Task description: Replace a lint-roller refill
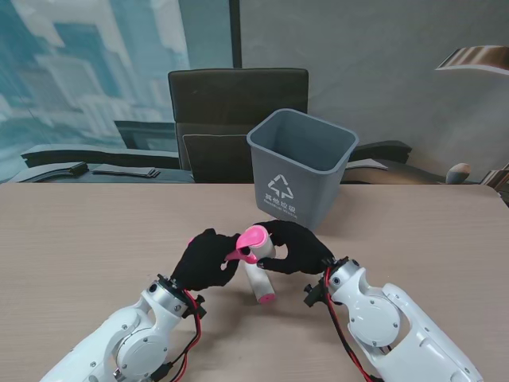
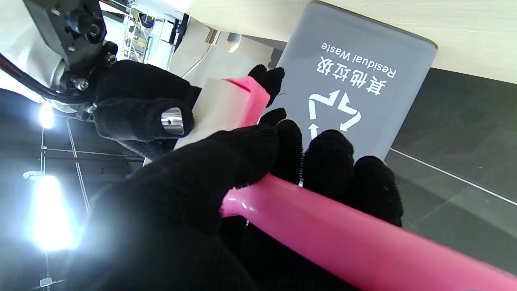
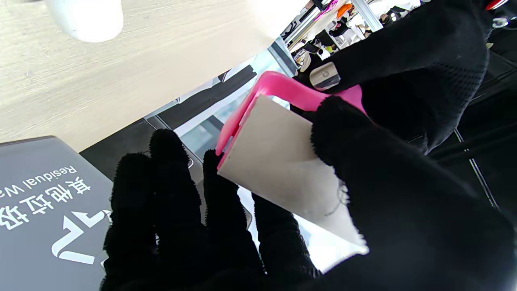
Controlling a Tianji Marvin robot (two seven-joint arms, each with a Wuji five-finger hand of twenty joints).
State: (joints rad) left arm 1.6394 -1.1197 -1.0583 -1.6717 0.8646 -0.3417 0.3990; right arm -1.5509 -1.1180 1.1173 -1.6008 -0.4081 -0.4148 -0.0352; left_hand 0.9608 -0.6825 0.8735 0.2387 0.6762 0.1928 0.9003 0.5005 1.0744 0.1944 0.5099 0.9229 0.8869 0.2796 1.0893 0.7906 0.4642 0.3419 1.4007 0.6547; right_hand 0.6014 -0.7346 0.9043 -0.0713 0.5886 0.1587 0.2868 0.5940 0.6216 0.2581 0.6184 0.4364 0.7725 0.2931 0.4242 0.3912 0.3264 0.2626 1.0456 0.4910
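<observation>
Above the middle of the worktop [image 1: 95,239], the light, glossy pink lint roller [image 1: 253,239] is being clasped at its handle by the left hand [image 1: 207,261], while the right hand is still closing around its soft, crushable paper refill [image 3: 282,169].

A pale wood-grain worktop [image 1: 95,231] fills the foreground, with a grey waste bin [image 1: 301,163] standing at its far side, marked with a recycling symbol. Behind it sits a dark office chair [image 1: 237,111], flanked by a cityscape mural [image 1: 87,72] on the left and a plain grey wall [image 1: 366,64] on the right. Bright lamps [image 2: 46,210] glare in the left wrist view.
</observation>
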